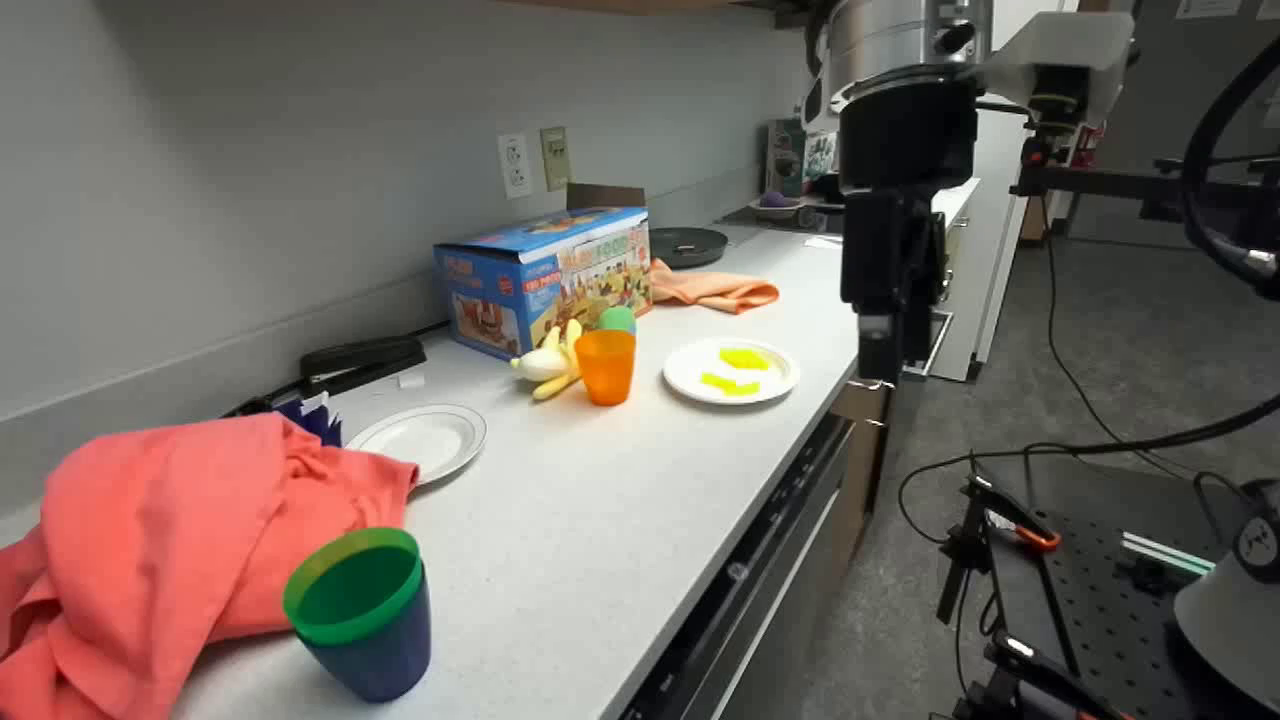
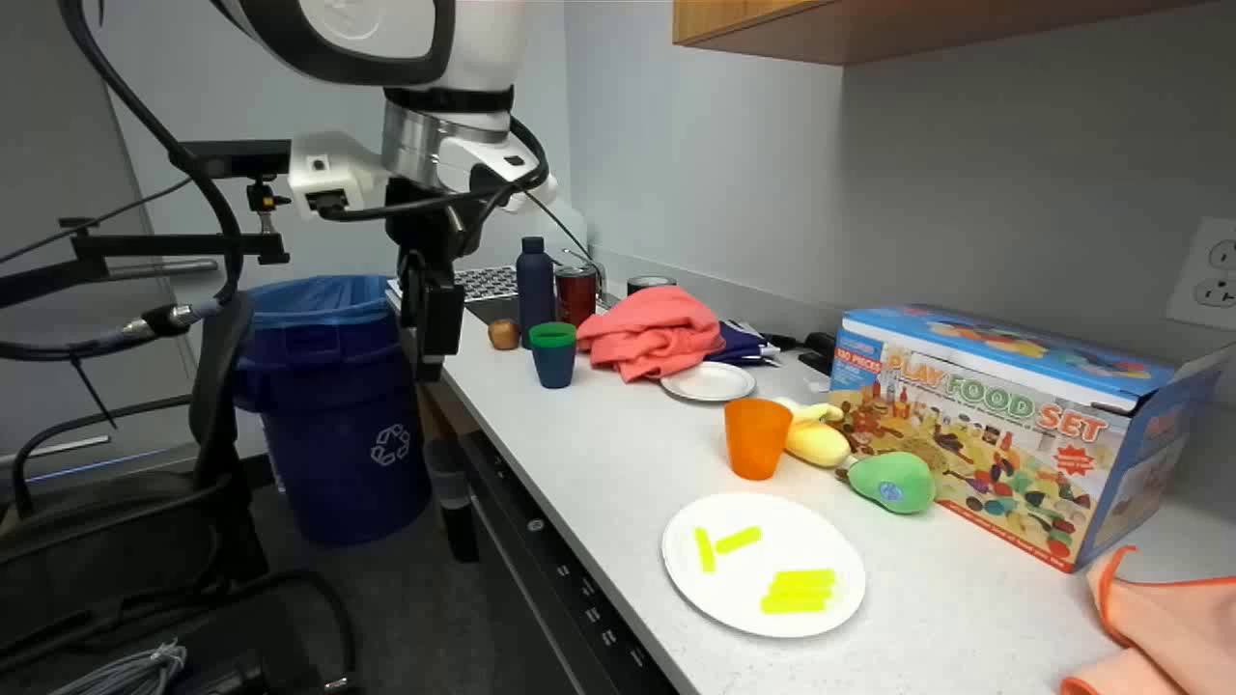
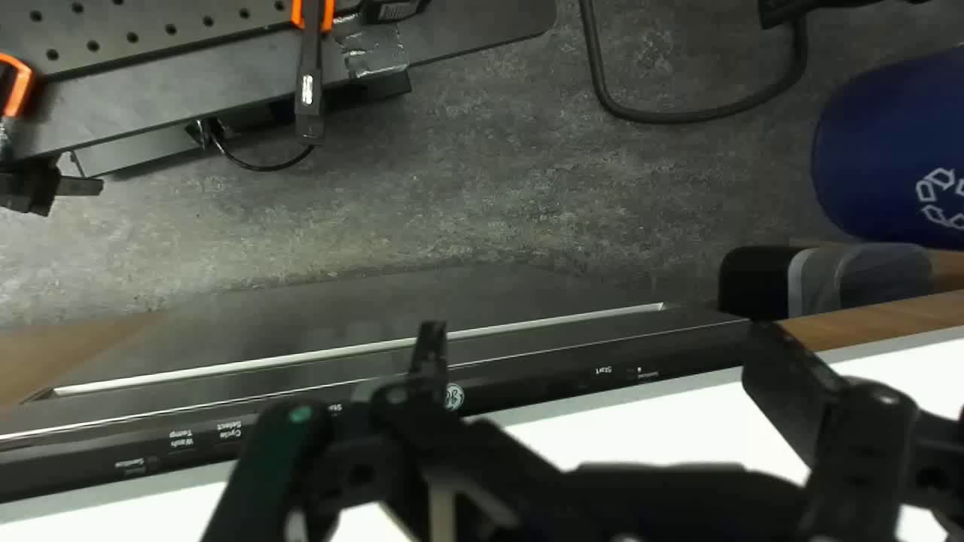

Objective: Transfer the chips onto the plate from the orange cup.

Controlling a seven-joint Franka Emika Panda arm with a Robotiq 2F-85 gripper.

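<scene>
The orange cup (image 1: 606, 370) stands upright on the counter, and it also shows in an exterior view (image 2: 756, 440). The inside of the cup is partly visible. The white plate (image 1: 688, 366) lies next to it, also seen in an exterior view (image 2: 729, 581). Several yellow chips (image 2: 798, 591) lie on the plate in two groups; they show in both exterior views (image 1: 744, 358). My gripper (image 3: 602, 354) is open and empty, its fingers wide apart in the wrist view. It (image 1: 885, 345) (image 2: 435, 343) points down near the counter's front edge, above and apart from the cup and plate.
A play food box (image 1: 560, 275) stands behind the cup. A toy banana (image 2: 816, 439) and green pear (image 2: 890, 483) lie beside the cup. A green-and-blue cup (image 1: 365, 610), a red cloth (image 1: 200, 520) and a plain plate (image 1: 440, 440) are along the counter. A cabinet (image 2: 869, 29) hangs overhead.
</scene>
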